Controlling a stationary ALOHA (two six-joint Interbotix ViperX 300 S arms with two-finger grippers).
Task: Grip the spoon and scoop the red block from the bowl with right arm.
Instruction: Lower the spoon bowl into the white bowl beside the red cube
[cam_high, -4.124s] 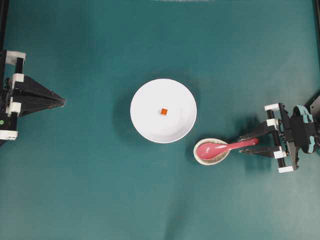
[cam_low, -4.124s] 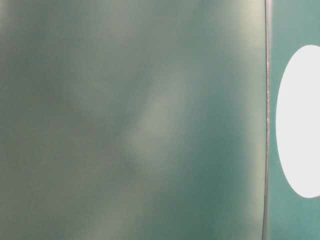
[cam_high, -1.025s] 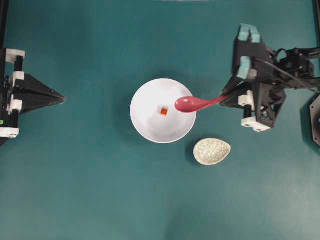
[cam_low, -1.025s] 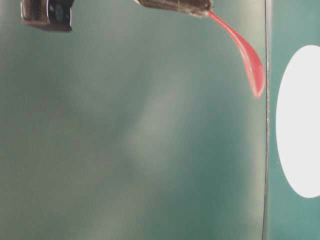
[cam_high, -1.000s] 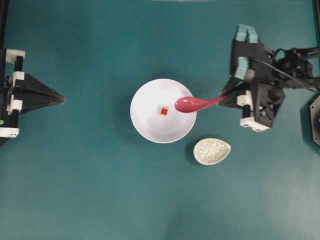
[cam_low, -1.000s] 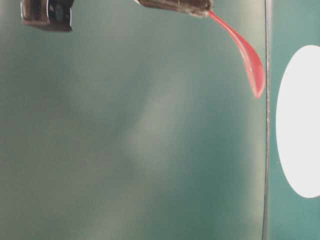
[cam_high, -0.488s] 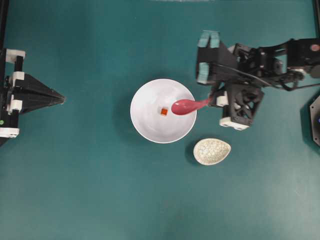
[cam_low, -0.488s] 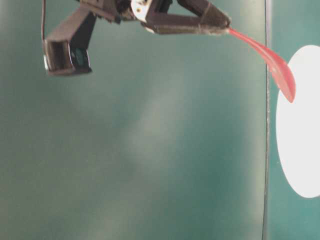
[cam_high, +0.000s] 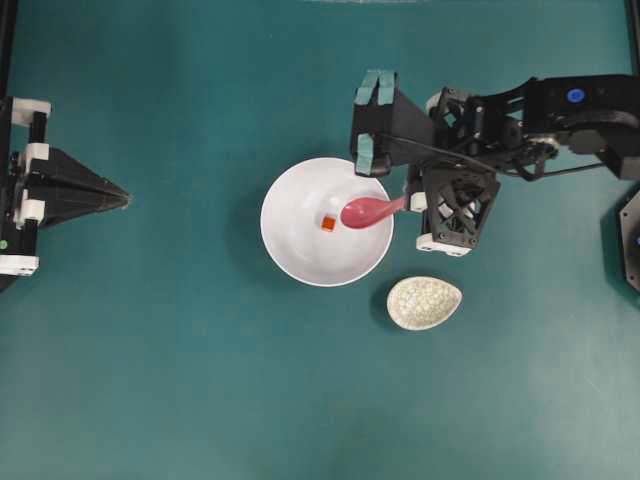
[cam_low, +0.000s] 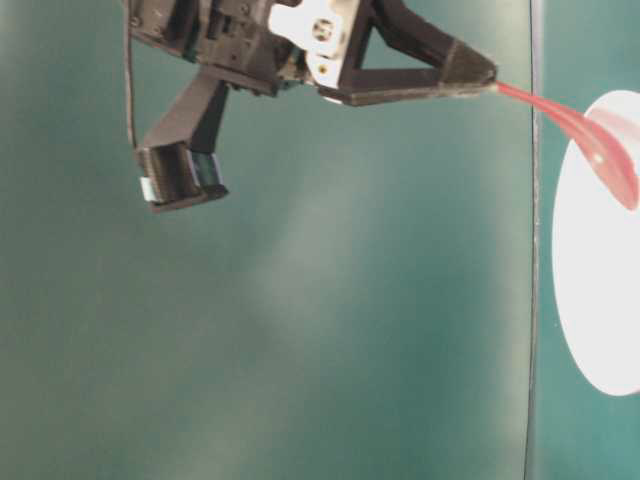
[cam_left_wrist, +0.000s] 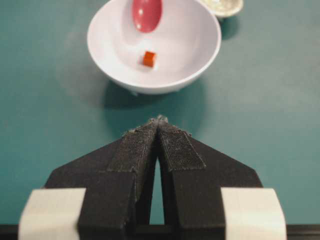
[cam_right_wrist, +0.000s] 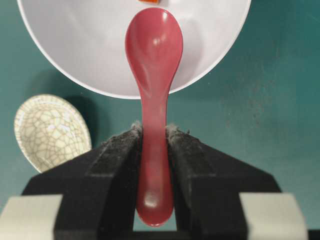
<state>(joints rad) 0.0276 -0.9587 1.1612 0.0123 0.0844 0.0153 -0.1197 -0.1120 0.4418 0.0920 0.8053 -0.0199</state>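
Note:
My right gripper (cam_right_wrist: 154, 131) is shut on the handle of the pink-red spoon (cam_right_wrist: 154, 60). The spoon (cam_high: 366, 212) reaches left over the white bowl (cam_high: 300, 258), its scoop hanging above the bowl's right half. The tiny red block (cam_high: 328, 223) lies at the bowl's middle, just left of the scoop's tip, and shows in the left wrist view as the red block (cam_left_wrist: 148, 58) below the spoon (cam_left_wrist: 146, 14). In the table-level view the right gripper (cam_low: 485, 78) holds the spoon (cam_low: 600, 150) tilted down towards the bowl (cam_low: 600, 300). My left gripper (cam_left_wrist: 159, 121) rests shut and empty at the far left.
A speckled cream egg-shaped dish (cam_high: 424, 302) sits on the green table just right of and below the bowl, empty. The right arm's body (cam_high: 470, 160) stands over the table right of the bowl. The left gripper (cam_high: 122, 200) points towards the bowl from the left edge.
The right arm has carried the spoon left, from the speckled dish to over the bowl's inside, closer to the red block. The left arm has not moved.

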